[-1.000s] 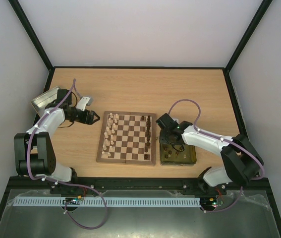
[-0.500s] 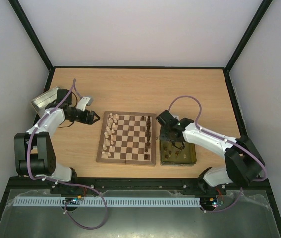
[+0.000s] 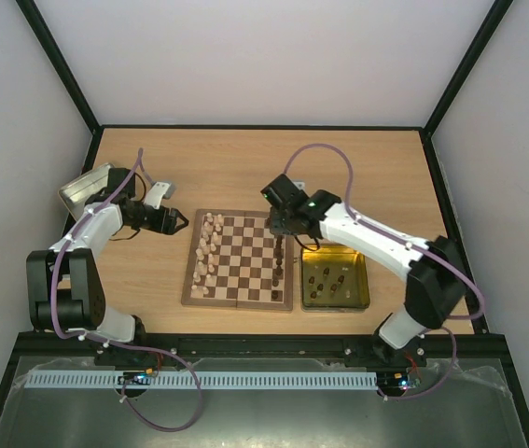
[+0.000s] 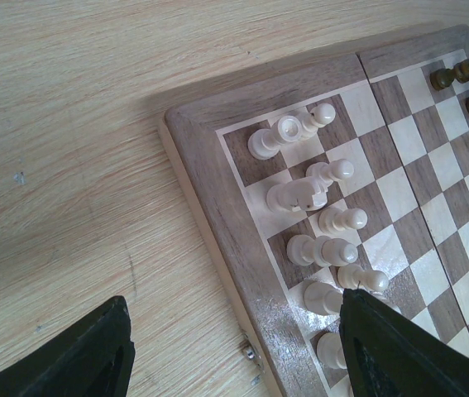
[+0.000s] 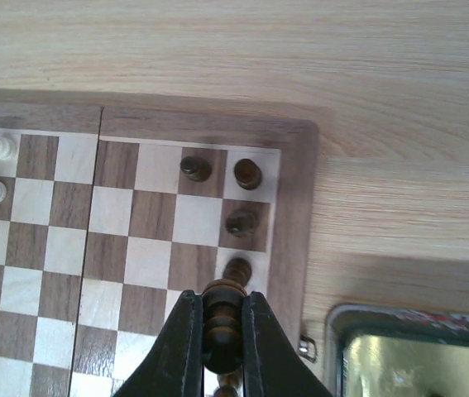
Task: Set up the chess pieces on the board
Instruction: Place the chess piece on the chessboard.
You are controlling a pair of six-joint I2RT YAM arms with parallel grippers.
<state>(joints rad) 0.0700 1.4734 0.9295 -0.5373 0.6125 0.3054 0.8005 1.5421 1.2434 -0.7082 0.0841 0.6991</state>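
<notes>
Right gripper clenched on 1 dark chessman, held upright over the board at its dark-side edge.
Ahead of its fingertips, 4 more dark pieces stand on the corner squares. Beside it, off the board, sits the yellow tin with loose dark pieces inside. Left gripper hangs released, jaws wide and grasping nothing, just off the board's opposite edge. The cream pieces stand in 2 files directly in front of it, and a silver tin lies behind it.

High view from near side, wrist views close, seemingly steep, all sharing the board
</notes>
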